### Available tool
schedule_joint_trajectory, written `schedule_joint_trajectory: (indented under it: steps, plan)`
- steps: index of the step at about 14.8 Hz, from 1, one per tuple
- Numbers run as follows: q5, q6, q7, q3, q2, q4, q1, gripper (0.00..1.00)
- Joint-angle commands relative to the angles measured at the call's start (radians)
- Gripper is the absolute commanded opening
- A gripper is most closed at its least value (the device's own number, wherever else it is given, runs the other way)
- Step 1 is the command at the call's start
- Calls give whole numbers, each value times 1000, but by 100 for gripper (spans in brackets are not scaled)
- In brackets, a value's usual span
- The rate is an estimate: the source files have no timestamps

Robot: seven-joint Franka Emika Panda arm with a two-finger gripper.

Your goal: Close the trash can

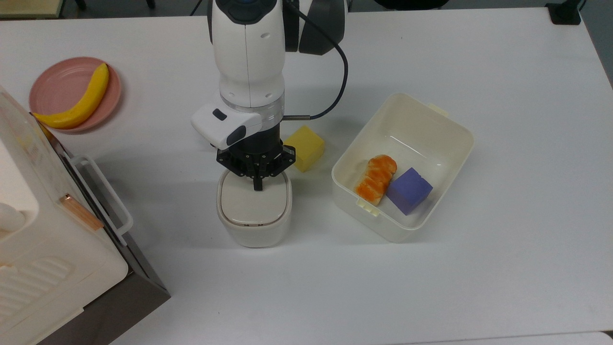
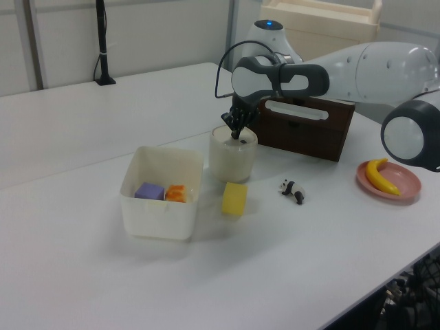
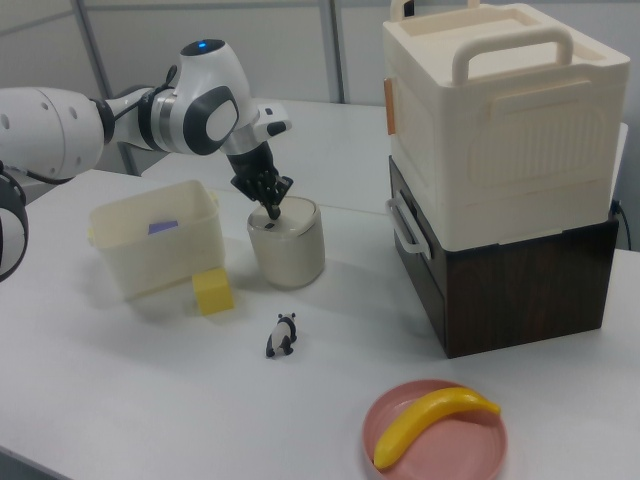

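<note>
Trash can [image 1: 254,211] at center of top view, lid flat on the rim. Tool [image 1: 258,184], fingers together, tip on lid's upper edge. Yellow block [image 1: 304,147] just beside, upper right; tub [image 1: 448,125] right. Bare tabletop [image 1: 306,287] below.

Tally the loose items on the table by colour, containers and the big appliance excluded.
Yellow: 2, block, banana
Purple: 1, block
Orange: 1, bread roll
Black-and-white: 1, panda figure
Total: 5
</note>
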Motion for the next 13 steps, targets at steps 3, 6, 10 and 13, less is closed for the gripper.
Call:
schedule_joint_trajectory:
  steps: [3, 6, 10, 13]
  plan:
    - [26, -316, -98, -5, -127, -25, 12, 12]
    - [22, -493, -95, -8, -178, -25, 12, 95]
    - [20, -585, -127, -12, -233, -27, 10, 100]
    - [15, -591, -114, -15, -236, -34, 12, 100]
